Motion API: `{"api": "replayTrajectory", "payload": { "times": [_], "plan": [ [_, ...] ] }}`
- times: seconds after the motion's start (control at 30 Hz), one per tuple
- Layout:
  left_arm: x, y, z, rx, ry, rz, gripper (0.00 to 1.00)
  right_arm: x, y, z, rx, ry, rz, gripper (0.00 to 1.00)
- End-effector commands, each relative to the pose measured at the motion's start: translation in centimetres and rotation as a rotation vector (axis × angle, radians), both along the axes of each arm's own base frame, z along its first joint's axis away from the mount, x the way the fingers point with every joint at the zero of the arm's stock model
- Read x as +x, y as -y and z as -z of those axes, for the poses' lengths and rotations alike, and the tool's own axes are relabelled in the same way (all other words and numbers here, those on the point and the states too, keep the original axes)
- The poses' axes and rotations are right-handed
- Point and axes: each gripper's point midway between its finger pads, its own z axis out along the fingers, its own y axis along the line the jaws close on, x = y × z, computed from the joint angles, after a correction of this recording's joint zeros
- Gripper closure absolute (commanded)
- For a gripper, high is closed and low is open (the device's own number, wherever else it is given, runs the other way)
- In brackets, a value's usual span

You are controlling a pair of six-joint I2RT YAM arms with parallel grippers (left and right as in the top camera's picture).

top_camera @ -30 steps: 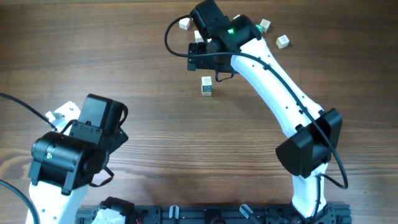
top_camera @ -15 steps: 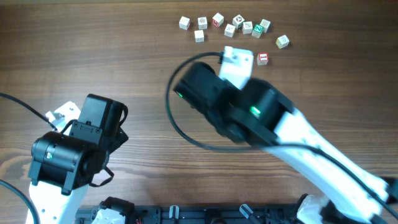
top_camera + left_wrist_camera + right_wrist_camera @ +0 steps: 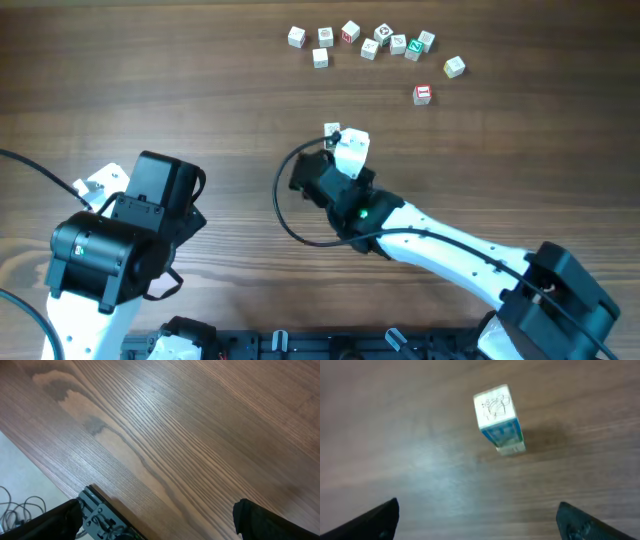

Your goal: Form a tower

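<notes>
Wood all over: brown bench point(image 3: 200, 80) w/ long streaky grain, matte, faint sheen in the wrist cams. Tower of small pale wooden cubes point(image 3: 499, 420), square-edged, stands free on the bench just past centre toward 12 o'clock. Its top face carries a line drawing, a side face has blue-green print, and a pale cube edge shows beneath. Only the right-wrist cam gives those faces + the shadow beside them. Overhead cam shows the tower point(image 3: 331, 130) as a pale speck, its 5 o'clock side partly covered by the white front of the right arm.

Right hand point(image 3: 479, 522) is spread wide, dark fingertips at the frame's 7 and 5 o'clock corners, tower ahead at 12, untouched. Left hand point(image 3: 157, 522) is likewise spread, over plain grain at approx 8 o'clock of the bench. Left-wrist cam shows the bench edge, a black rail point(image 3: 102, 517) + pale floor.

Loose printed cubes point(image 3: 369, 48) lie scattered at 12–1 o'clock. A red-printed cube point(image 3: 422, 94) sits nearer the tower, apart from it. Black cable point(image 3: 279, 200) loops off the right arm at the tower's 7 o'clock.
</notes>
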Motion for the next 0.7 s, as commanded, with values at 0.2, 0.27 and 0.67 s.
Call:
{"api": "replayTrajectory", "payload": {
  "times": [0.2, 0.27, 0.67],
  "plan": [
    [-0.1, -0.1, -0.1, -0.005, 0.011, -0.023, 0.0, 1.7, 1.6, 1.0, -0.231, 0.063, -0.268, 0.07],
    [-0.1, -0.1, -0.1, -0.006, 0.011, -0.023, 0.0, 1.7, 1.6, 2.2, -0.227, 0.046, -0.256, 0.05],
    [-0.1, -0.1, -0.1, -0.005, 0.011, -0.023, 0.0, 3.9, 1.0, 5.1, -0.196, 0.063, -0.205, 0.01]
  ]
}}
